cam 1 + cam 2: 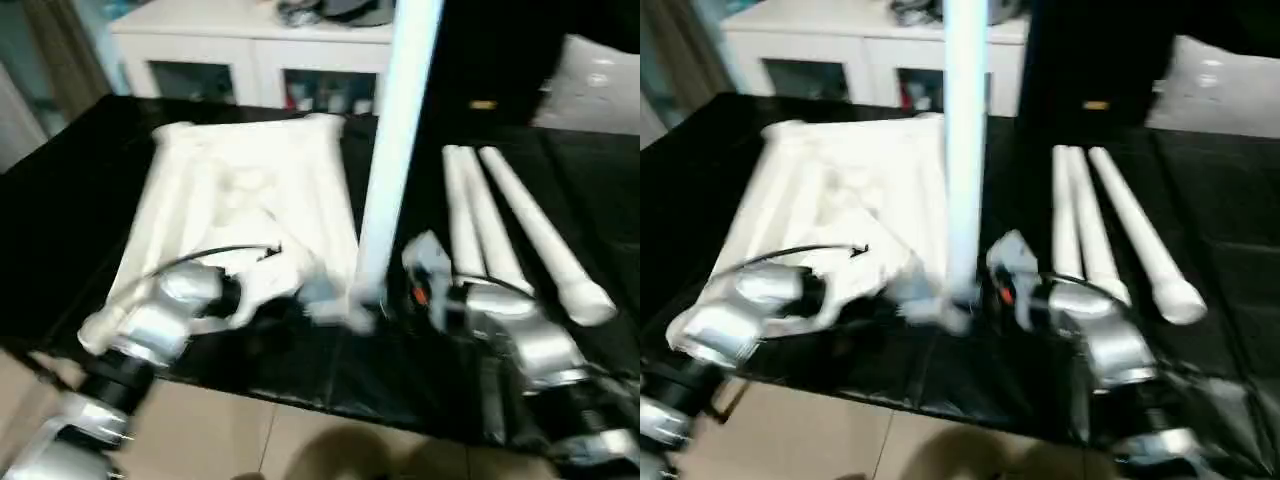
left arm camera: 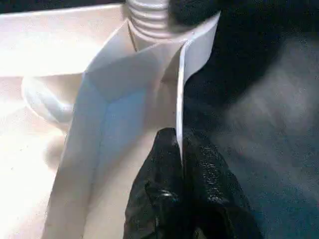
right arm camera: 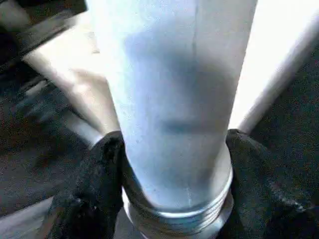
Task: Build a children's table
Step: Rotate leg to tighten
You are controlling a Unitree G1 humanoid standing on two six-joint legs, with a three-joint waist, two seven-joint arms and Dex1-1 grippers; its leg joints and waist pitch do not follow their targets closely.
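1. Black rubbery fingers of my right gripper (image 3: 174, 199) clamp the upright leg (image 1: 395, 150) just above its threaded end.
2. Left gripper (image 2: 182, 194) pinched shut on the thin rim of the tabletop (image 1: 240, 200), near right corner.
3. Leg looks light, stiff, smooth plastic, maybe slippery; hold low by the threads.
4. Tabletop lies underside up on the black table (image 1: 60, 210); spare legs (image 1: 500, 225) lie right.

Silver forearms (image 1: 160, 320), black-fingered end effectors
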